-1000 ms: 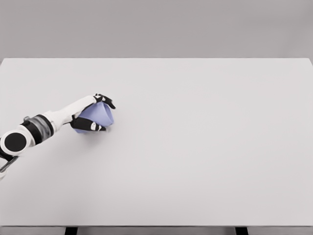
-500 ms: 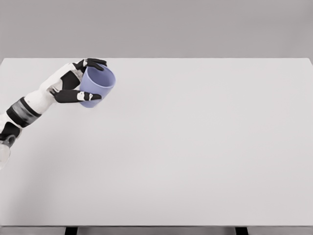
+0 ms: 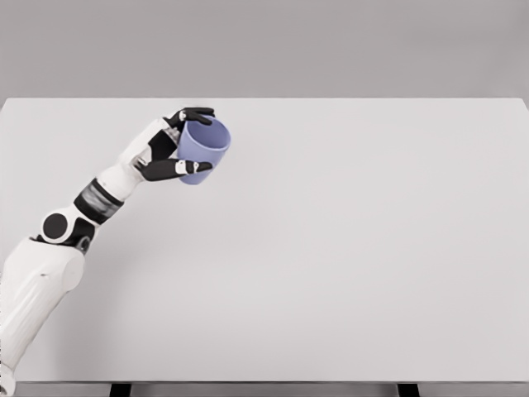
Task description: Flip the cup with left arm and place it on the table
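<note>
Head view: our left hand has its fingers wrapped around the blue cup, upper left of frame, mouth tilted up-right. We level it, then lower gently onto the table.

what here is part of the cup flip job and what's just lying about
Part of the job:
- blue cup, held tilted with its opening up
- left hand, fingers wrapped around the cup
- table, where the cup is to be set

Just lying about:
- nothing else shows on the table
</note>
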Robot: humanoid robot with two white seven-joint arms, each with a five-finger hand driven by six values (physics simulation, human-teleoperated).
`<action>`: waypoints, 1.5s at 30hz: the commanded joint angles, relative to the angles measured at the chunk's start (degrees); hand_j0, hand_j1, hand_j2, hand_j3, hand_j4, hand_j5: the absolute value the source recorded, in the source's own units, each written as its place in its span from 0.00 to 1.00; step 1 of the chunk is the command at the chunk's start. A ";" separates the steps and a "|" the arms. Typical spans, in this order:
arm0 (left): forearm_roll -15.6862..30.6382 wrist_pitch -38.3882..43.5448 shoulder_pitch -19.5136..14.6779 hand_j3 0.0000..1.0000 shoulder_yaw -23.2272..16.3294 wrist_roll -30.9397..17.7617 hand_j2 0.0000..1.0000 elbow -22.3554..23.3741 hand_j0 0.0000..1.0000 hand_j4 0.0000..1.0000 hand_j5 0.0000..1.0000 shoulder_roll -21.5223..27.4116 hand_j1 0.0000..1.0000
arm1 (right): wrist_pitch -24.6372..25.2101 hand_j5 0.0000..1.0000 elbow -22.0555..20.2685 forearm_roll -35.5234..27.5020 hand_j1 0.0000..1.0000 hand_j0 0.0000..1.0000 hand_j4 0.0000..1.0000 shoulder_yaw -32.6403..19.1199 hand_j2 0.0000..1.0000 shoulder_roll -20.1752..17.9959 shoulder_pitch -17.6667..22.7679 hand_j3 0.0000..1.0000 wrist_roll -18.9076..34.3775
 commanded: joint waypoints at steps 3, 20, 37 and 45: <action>-0.96 -0.28 0.18 0.63 0.34 0.19 0.63 1.64 0.63 0.63 0.63 -0.75 0.63 | 0.00 1.00 0.00 -0.01 1.00 1.00 1.00 0.00 1.00 0.00 0.00 1.00 0.07; -0.61 -0.28 0.79 0.92 1.74 0.19 0.92 3.84 0.92 0.92 0.92 -0.49 0.92 | 0.00 1.00 0.00 -0.01 1.00 1.00 1.00 0.00 1.00 0.00 0.00 1.00 0.07; 0.01 -0.28 0.88 1.00 5.08 0.19 1.00 1.82 1.00 1.00 1.00 6.89 1.00 | 0.00 1.00 0.00 -0.01 1.00 1.00 1.00 0.00 1.00 0.00 0.00 1.00 0.07; -11.23 -0.28 1.23 1.00 4.82 0.19 1.00 -1.26 1.00 1.00 1.00 15.42 1.00 | 0.00 1.00 0.00 -0.01 1.00 1.00 1.00 0.00 1.00 0.00 0.00 1.00 -0.01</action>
